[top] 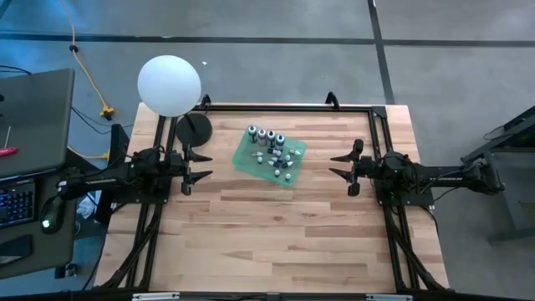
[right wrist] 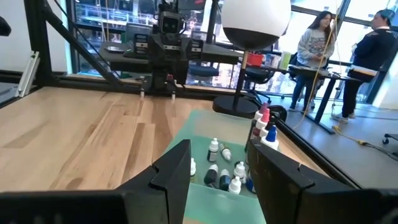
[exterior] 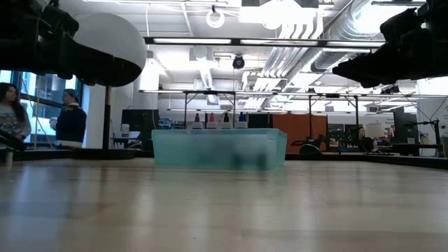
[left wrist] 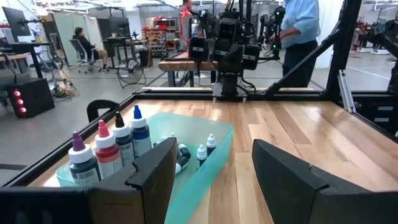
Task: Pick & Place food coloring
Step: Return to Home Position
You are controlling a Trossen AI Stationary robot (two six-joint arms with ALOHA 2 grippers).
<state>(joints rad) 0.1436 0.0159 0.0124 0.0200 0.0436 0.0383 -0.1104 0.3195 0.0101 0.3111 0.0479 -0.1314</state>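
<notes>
Food coloring [top: 272, 138] binned (seemingly all); left gripper [top: 207, 165], right gripper [top: 334, 165] spread

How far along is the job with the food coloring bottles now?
Done: the bottles sit in the green bin; none shows on the table outside it. In hand: nothing; the left gripper and right gripper hang open and empty at the sides. Left: apparently no bottle to move.

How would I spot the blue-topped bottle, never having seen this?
Start at the white globe; a green bin lies beside it. Four taller bottles stand in a row, and the blue-topped bottle ends that row, farthest from the globe, the only bright blue cap.
</notes>
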